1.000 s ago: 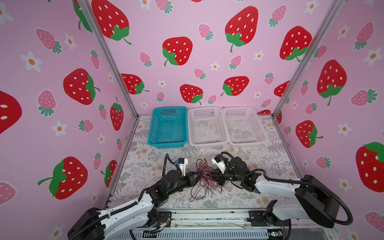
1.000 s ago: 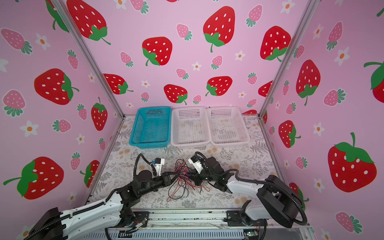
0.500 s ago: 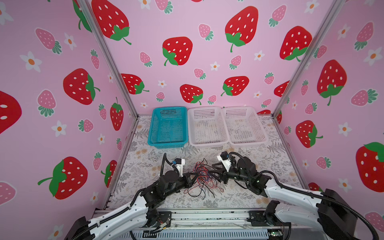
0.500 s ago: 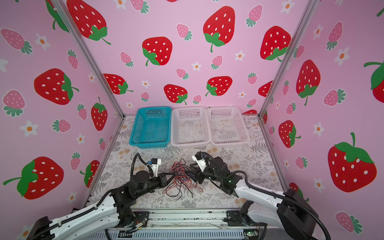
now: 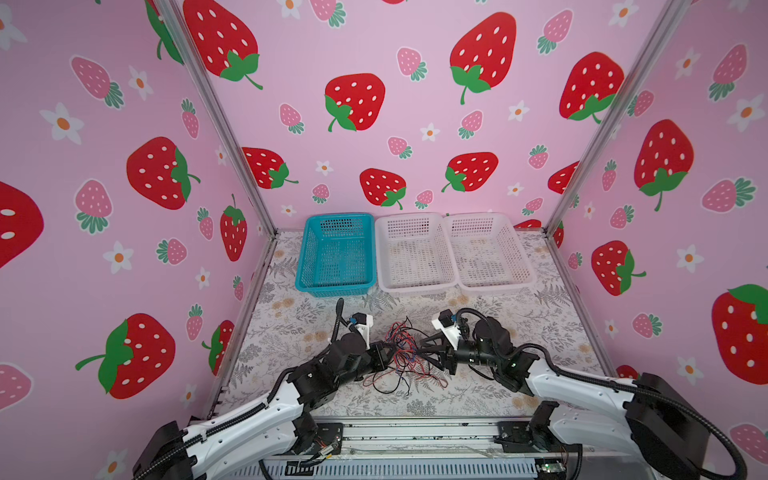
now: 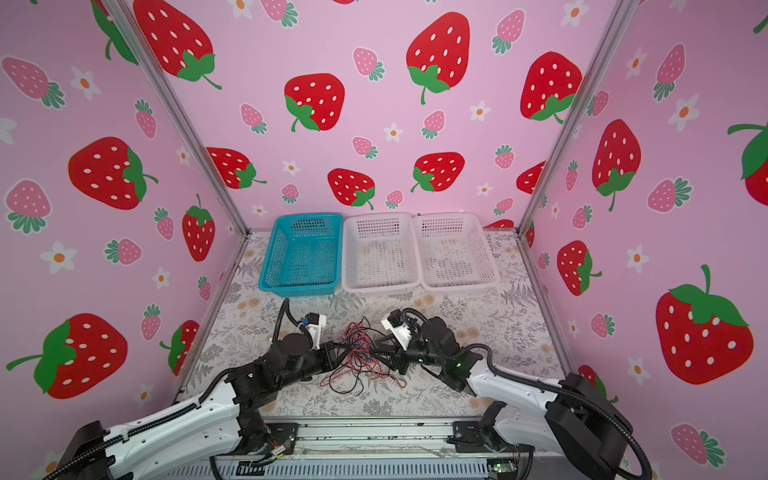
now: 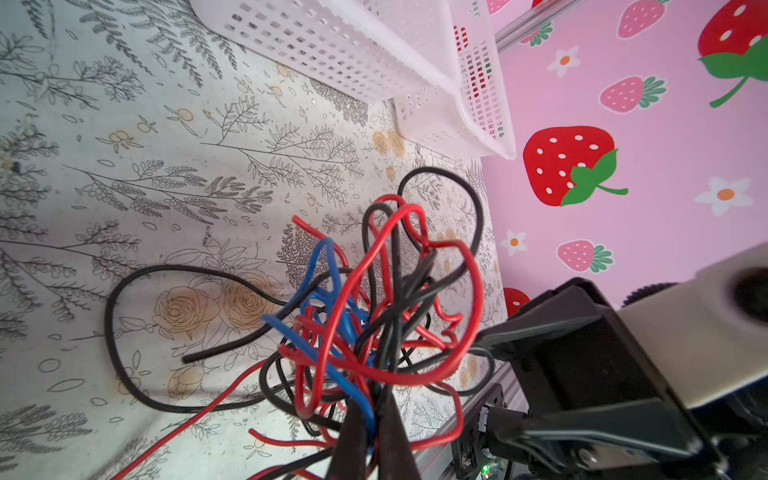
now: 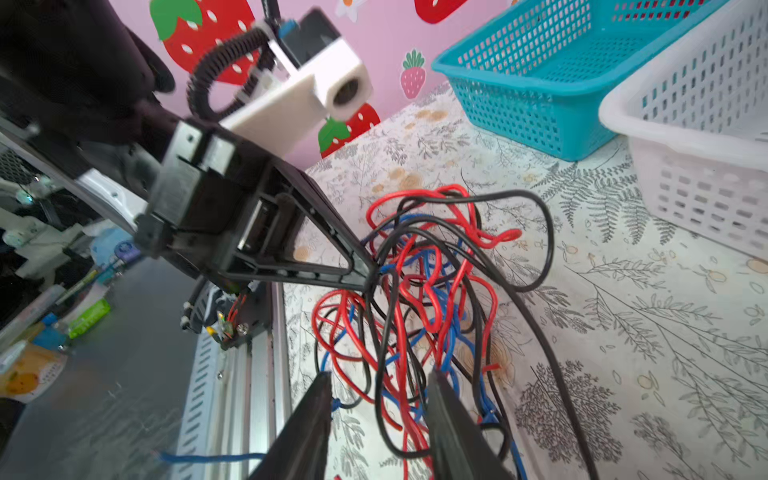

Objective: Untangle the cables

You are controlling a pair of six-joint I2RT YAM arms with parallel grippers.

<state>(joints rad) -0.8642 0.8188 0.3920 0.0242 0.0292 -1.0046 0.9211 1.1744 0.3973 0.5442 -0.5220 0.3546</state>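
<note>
Black left gripper [image 7: 376, 409]: pinched shut on a few strands of the cables [image 7: 374, 316], with blue and black showing between its fingers. Reads as the anchor hold, so the knot can't slide.
Right gripper [image 8: 378, 388]: jaws part-way apart, straddling red, blue and black strands on the far side of the bundle. Nothing looks clamped. Probably lining up a pick to pull against the left.
Cables: one knot of red, black and blue at the front middle of the desk [image 5: 291, 332], between both grippers in both top views. The top of the knot seems lifted at the left pinch, and loose ends trail on the surface.
Baskets: blue basket [image 5: 337, 286] and white baskets [image 5: 415, 286] sit in a row at the back wall, well apart from the knot. No cable in them that I can tell.
Next: close the right gripper on a single strand, then draw apart slowly.
Risk: grabbing crossed strands would likely tighten the knot.
</note>
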